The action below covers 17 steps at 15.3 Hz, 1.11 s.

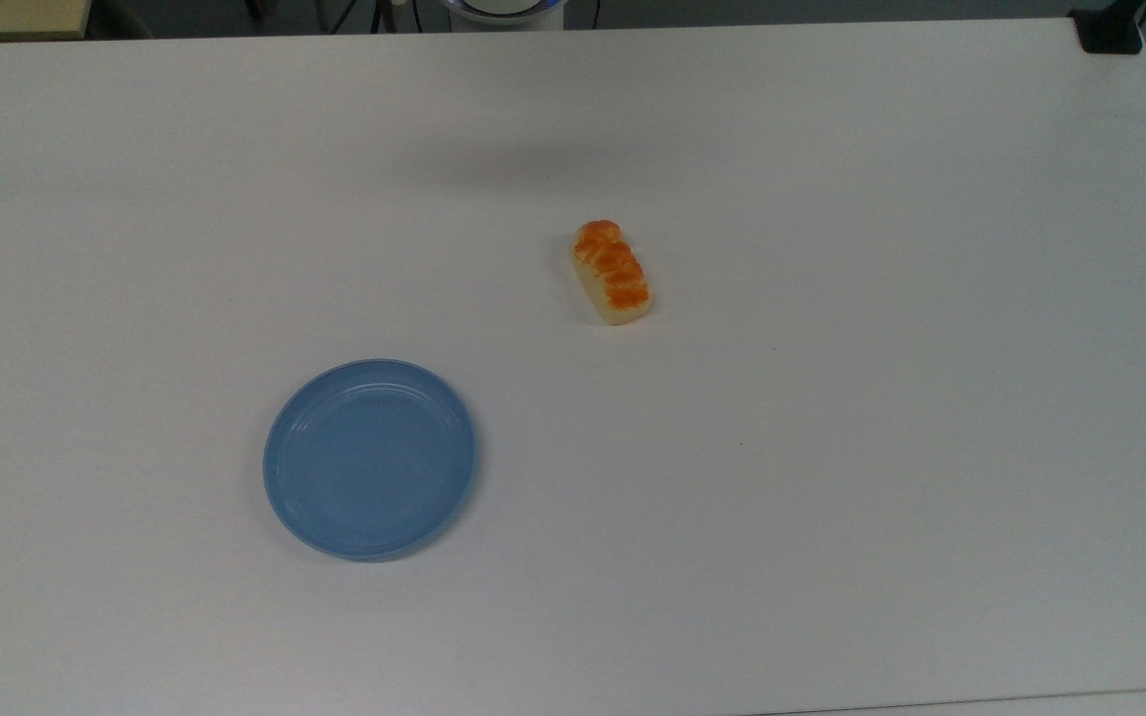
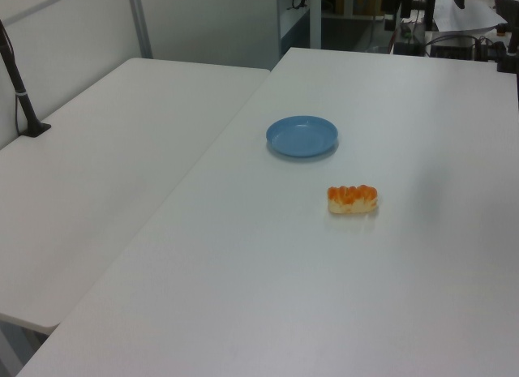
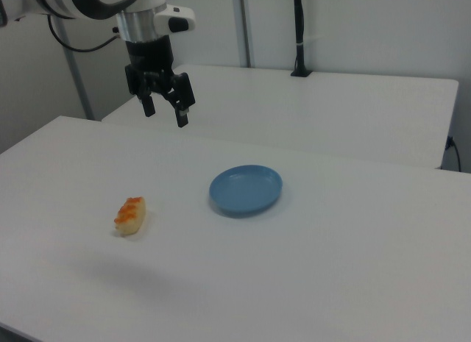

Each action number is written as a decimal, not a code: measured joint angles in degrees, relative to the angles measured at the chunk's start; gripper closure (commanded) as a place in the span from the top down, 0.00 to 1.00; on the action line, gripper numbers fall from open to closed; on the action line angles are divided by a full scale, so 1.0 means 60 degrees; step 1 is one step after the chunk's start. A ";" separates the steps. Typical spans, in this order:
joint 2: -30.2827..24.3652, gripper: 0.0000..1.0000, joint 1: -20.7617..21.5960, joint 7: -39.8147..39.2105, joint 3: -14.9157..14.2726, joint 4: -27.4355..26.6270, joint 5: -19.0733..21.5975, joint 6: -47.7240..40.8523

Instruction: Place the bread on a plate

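Gripper (image 3: 164, 110) hangs open, empty — best lowered astride the orange-topped cream toy loaf (image 3: 130, 215), across its narrow width, well apart from the round light-blue plastic plate (image 3: 246, 189).

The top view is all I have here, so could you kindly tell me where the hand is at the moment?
Observer: In the right view the hand hangs open in the air, well above the table, holding nothing.
Operator: Thank you. Is it over the bread or over the plate?
Observer: Neither. In the right view it sits above and behind both, with the bread lower on the right view's left and the plate lower on the right view's right.
Operator: Is anything beside my table?
Observer: Yes, the left view shows a second white table butted against it on the left view's left.
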 measured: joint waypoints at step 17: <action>0.0276 1.00 0.0023 -0.0846 0.0056 -0.0032 0.0011 0.0548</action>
